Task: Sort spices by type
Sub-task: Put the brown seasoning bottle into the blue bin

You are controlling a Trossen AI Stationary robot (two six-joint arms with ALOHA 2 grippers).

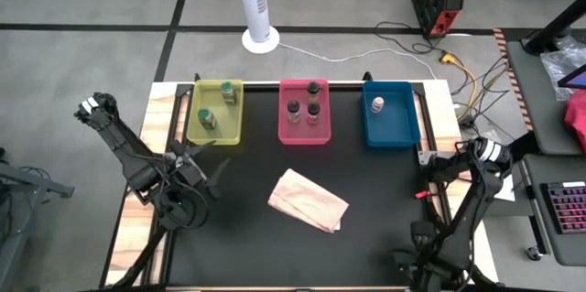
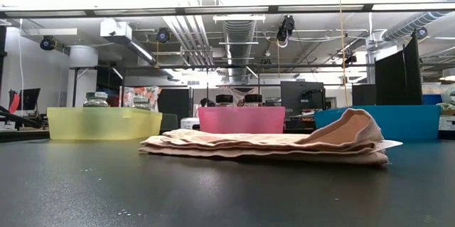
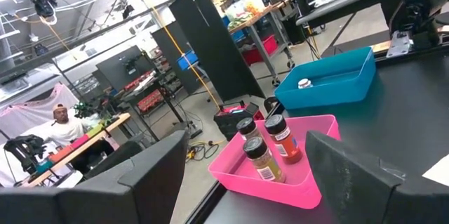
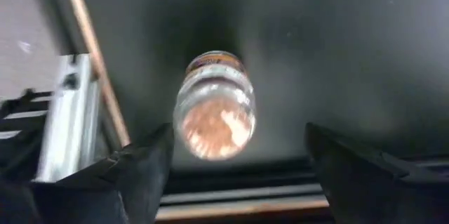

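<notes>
Key relation: last loose spice jar [image 4: 214, 104] lies on its side on the black surface [image 1: 247, 246] at the right edge, straight ahead of the right gripper [image 4: 235, 161], between its two fingers. Long axis runs away from the jaws, one end facing the wrist cam, so it's an end-on approach. Right arm is much nearer; left gripper [image 3: 242, 175] waits over the left side, jaws released, nothing held. Right jaws also spread wide, not yet touching the jar.

Jar: clear, smooth, round, pinkish contents. Other jars stand upright in the yellow tray [image 1: 216, 112], pink tray [image 1: 303, 112] and blue tray [image 1: 391, 114], all glossy rigid plastic. Folded tan cloth lies mid-surface.
</notes>
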